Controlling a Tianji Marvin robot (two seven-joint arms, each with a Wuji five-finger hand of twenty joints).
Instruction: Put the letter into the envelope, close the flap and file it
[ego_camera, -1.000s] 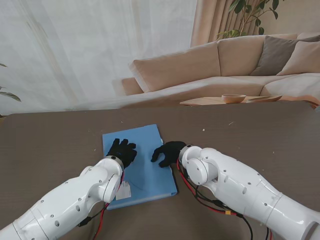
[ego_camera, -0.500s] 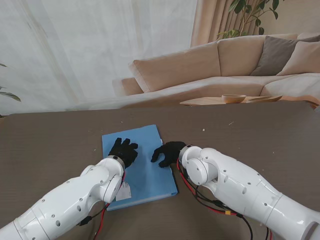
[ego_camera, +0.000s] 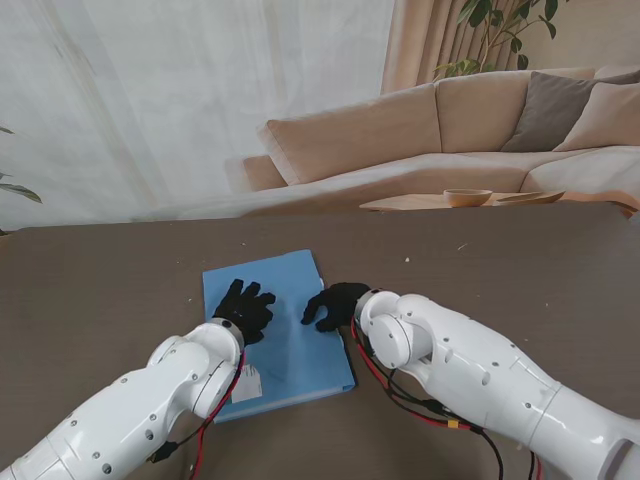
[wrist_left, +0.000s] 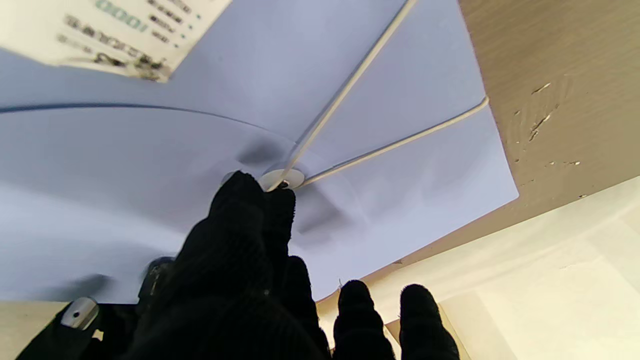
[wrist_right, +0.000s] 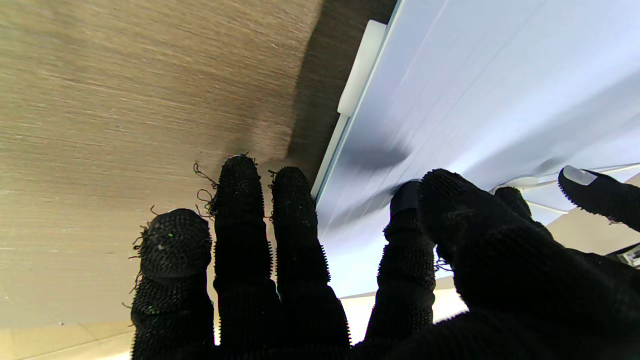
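Observation:
A blue envelope (ego_camera: 295, 350) lies flat on the brown table (ego_camera: 500, 280) in front of me. My left hand (ego_camera: 246, 307) rests on its left half, open with its fingers spread. In the left wrist view a fingertip (wrist_left: 240, 200) touches the white string button (wrist_left: 282, 178), from which a pale string (wrist_left: 350, 85) runs across the envelope (wrist_left: 400, 90). My right hand (ego_camera: 332, 303) sits open at the envelope's right edge. In the right wrist view some of its fingers (wrist_right: 240, 200) are on the table and others are on the envelope (wrist_right: 500, 75). No letter is visible.
A white printed label (ego_camera: 247, 383) lies on the envelope by my left wrist. A white tab (wrist_right: 362, 67) sticks out at the envelope's right edge. Beyond the table's far edge stand a beige sofa (ego_camera: 420, 130) and a wooden bowl (ego_camera: 467, 197).
My left forearm has drawn a little toward me and to the left, and the hand's fingers have spread wider. The envelope has shifted very slightly left. The right hand has barely moved.

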